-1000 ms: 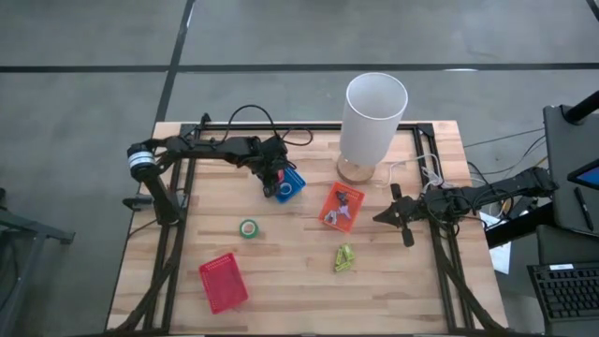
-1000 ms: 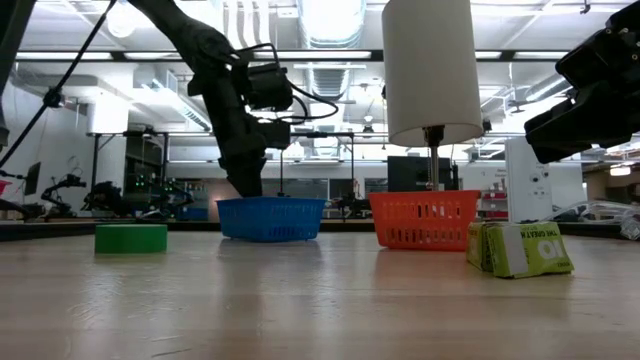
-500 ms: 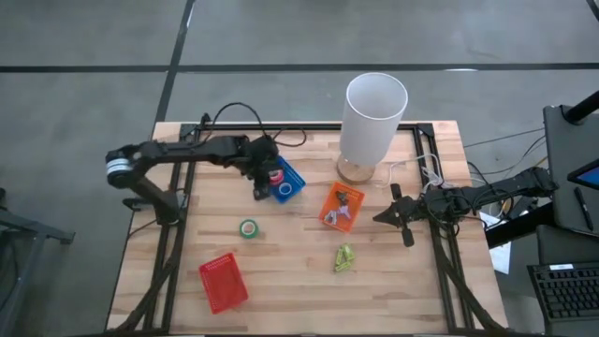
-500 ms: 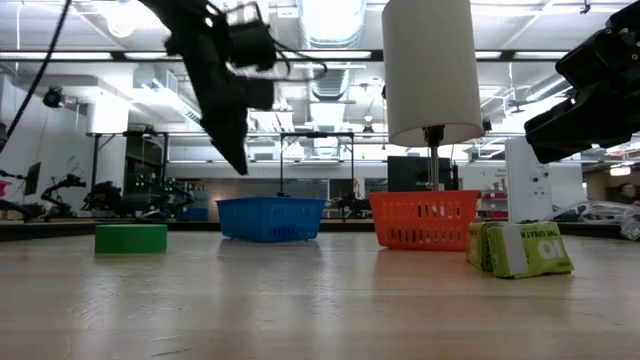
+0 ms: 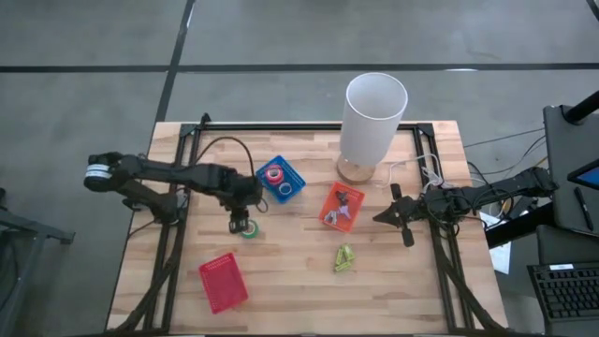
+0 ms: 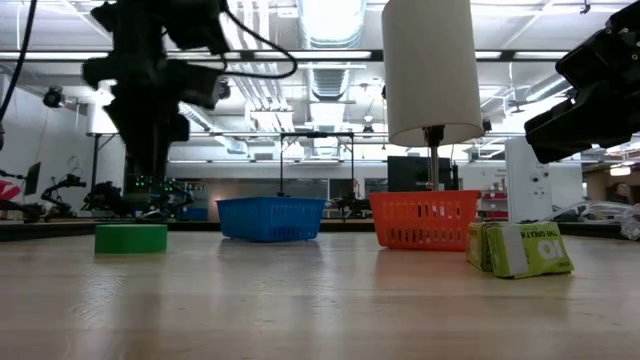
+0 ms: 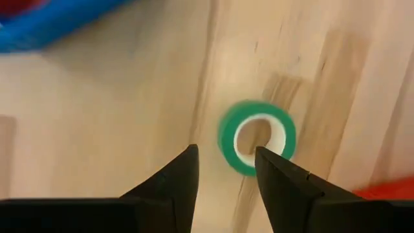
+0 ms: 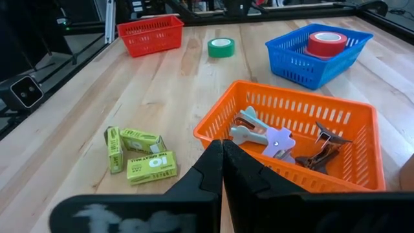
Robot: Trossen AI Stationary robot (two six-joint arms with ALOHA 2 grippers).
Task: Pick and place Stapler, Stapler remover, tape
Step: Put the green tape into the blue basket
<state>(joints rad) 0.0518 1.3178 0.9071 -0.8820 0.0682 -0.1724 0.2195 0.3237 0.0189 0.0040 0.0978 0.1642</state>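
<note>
The left hand (image 5: 241, 224) hangs over the green tape roll (image 5: 248, 229) with its two fingers (image 7: 174, 184) apart and nothing between them; in the left wrist view the roll lies flat on the bare wood surface (image 5: 299, 262), just past the fingertips and slightly to one side of the gap. A red tape roll (image 5: 273, 174) already sits in the blue basket (image 5: 291, 187); the orange basket (image 5: 330, 198) holds what look like staple removers (image 8: 262, 133); a red basket (image 5: 223, 281) stands near the front edge of the surface, and small green boxes (image 5: 343, 258) lie loose on the wood.

The green roll looks light and stiff — a hard ring with an open centre, unlikely to deform under a firm pinch; its smooth outer band may be a little slippery, and lying so low it gives little height to catch. The safest hold, I judge, is across the outer wall, or with one finger dropped into the centre hole and the other outside the rim — the hand needs to shift sideways first to centre it.

The right hand (image 5: 404, 217) waits at the right side of the surface, beside the orange basket, its fingers pressed together and empty.
</note>
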